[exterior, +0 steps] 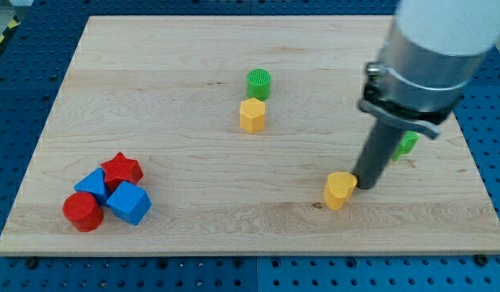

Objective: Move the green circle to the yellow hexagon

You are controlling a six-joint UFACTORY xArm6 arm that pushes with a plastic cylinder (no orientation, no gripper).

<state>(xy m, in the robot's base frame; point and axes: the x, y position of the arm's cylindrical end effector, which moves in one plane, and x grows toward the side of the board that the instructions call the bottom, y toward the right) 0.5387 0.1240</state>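
Observation:
The green circle (258,83) stands near the board's top middle. It touches the yellow hexagon (252,115), which sits just below it. My tip (365,186) rests on the board at the right, far from both, right beside a yellow heart-shaped block (339,191) on its left. The rod rises from the tip to the arm at the view's top right.
A second green block (408,143) sits behind the rod, partly hidden. At the bottom left is a cluster: a red star (121,169), a red cylinder (82,211), a blue block (93,186) and a blue cube (129,203). The wooden board (193,49) lies on a blue perforated table.

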